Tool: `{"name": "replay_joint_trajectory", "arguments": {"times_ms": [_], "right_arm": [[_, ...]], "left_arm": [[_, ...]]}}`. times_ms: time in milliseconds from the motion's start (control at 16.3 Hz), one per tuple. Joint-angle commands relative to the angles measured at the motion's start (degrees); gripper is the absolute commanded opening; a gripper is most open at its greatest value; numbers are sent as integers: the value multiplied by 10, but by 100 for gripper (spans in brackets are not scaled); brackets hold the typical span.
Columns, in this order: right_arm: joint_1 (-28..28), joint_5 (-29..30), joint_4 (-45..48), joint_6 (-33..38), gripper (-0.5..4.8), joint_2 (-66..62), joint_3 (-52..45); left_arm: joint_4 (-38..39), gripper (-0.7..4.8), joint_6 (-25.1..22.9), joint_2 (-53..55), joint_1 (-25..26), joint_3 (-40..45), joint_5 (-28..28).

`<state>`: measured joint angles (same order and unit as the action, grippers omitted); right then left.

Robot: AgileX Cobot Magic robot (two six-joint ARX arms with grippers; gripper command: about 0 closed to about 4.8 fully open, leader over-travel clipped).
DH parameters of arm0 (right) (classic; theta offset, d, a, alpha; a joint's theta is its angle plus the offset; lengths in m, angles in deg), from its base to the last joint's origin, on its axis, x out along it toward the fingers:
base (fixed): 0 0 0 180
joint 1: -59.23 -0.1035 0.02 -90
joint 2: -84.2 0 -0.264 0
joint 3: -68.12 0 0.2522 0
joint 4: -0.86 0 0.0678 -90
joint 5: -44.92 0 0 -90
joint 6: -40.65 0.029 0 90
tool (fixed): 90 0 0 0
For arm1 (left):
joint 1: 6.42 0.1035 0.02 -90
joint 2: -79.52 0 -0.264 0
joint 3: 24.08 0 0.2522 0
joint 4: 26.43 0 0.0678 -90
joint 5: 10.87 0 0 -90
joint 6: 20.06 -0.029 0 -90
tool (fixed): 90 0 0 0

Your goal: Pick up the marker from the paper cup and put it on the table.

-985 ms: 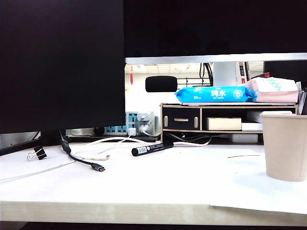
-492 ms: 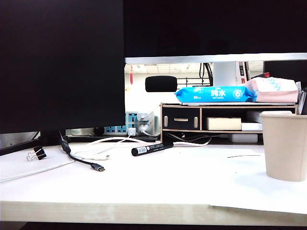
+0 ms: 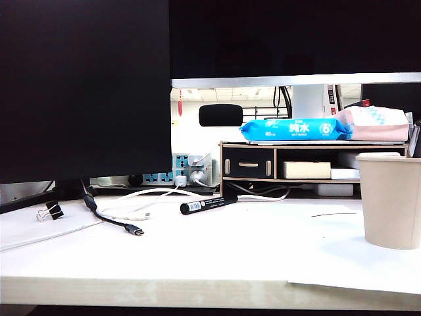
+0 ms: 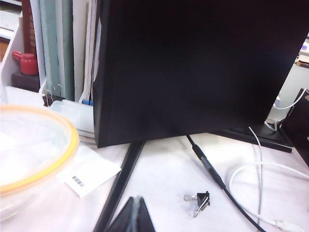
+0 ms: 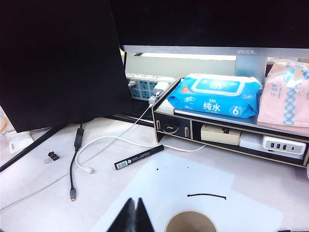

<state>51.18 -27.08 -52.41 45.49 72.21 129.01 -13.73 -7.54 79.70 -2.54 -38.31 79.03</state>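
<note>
Marker (image 3: 208, 204) lies flat on the table (image 3: 217, 257) in front of the shelf riser (image 3: 289, 168) — well apart from the paper cup (image 3: 390, 201). I see both grippers, left (image 4: 131, 216) and right (image 5: 132, 216), pinched together, holding nothing — right one high above the table.

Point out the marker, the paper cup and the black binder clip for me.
marker (image 3: 209, 204), exterior view, mid barrel, lying on the table.
paper cup (image 3: 392, 201), exterior view, side wall.
black binder clip (image 4: 202, 200), left wrist view, black body.
</note>
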Motion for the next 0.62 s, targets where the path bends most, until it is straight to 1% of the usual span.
{"name": "replay_joint_trajectory", "arguments": {"times_ms": [62, 185, 308, 369, 615], "right_arm": [[0, 0, 7, 0, 5, 1, 2], [0, -1, 7, 0, 5, 1, 2], [0, 0, 7, 0, 5, 1, 2], [0, 0, 7, 0, 5, 1, 2], [0, 0, 7, 0, 5, 1, 2]], "left_arm": [[-8, -5, -1, 0, 1, -1, 1], [-7, -5, -2, 0, 0, -1, 6], [-7, -5, -25, 0, 0, -1, 30], [-6, -5, -47, 0, 0, -1, 42], [-5, -5, -68, 0, 0, -1, 39]]}}
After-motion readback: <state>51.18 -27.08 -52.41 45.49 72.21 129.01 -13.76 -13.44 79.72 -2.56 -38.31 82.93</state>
